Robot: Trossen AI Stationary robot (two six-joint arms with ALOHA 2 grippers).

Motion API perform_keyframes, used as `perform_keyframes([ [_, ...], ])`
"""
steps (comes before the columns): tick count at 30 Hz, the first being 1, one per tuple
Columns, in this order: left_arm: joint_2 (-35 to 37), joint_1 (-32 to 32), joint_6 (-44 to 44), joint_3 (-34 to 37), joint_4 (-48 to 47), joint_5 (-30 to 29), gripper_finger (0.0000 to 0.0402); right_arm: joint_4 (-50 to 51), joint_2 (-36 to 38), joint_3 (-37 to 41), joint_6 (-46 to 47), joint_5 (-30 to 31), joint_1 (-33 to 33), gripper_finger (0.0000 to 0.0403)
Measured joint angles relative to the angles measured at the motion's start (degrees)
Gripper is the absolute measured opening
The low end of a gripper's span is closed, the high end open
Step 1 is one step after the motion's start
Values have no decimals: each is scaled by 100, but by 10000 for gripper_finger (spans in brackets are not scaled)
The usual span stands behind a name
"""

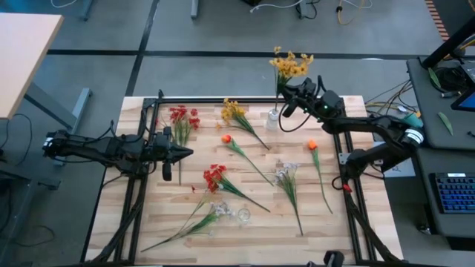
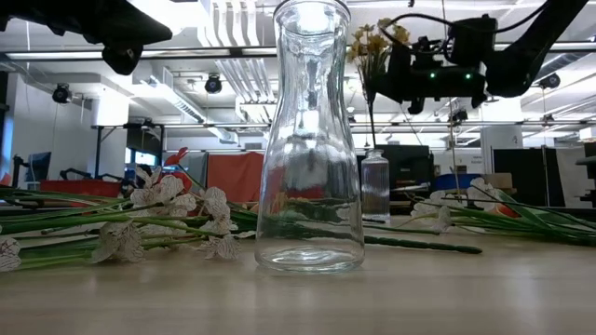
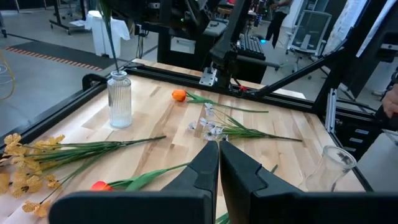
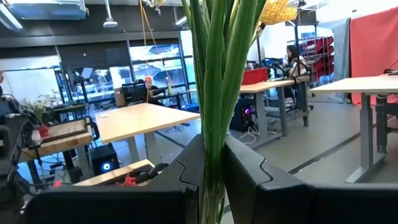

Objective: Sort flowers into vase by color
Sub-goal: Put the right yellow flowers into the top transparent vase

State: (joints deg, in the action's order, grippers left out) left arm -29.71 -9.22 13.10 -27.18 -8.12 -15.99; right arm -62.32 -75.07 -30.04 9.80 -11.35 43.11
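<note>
A yellow flower spray (image 1: 291, 65) stands upright over the table's far edge with my right gripper (image 1: 286, 95) shut on its green stems. Below it a small ribbed glass vase (image 1: 273, 119) stands on the table; the stem's lower end (image 3: 113, 59) reaches down into its mouth. A taller clear vase (image 1: 242, 215) stands near the front. Red (image 1: 182, 119), yellow (image 1: 237, 115), orange (image 1: 312, 145) and white (image 1: 286, 175) flowers lie flat on the wood. My left gripper (image 1: 187, 154) hangs shut over the table's left part, touching nothing. My right gripper pinches the yellow spray's bundle of green stems (image 4: 214, 146) between its two fingers, below the blossoms. The fingers come about level from the table's right side and lie across the stems. The spray stands upright, blossoms up, its lower end in the ribbed vase (image 3: 119, 99).
Another red flower (image 1: 215, 176), an orange one (image 1: 226, 139) and a white one (image 1: 210, 216) lie between the two vases. A black frame (image 1: 141, 185) runs along the table's left, far and right sides. Desks and equipment stand beyond the table.
</note>
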Motion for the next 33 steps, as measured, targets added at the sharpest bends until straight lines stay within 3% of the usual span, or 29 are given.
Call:
perform_keyframes([
  [16, 0, -1, -12, 0, -2, 2, 0, -140, -350, 4, 20, -68, -25, 43],
  [33, 0, -1, 112, 0, -3, 2, 0, 698, -292, 15, 47, -61, -48, 198],
])
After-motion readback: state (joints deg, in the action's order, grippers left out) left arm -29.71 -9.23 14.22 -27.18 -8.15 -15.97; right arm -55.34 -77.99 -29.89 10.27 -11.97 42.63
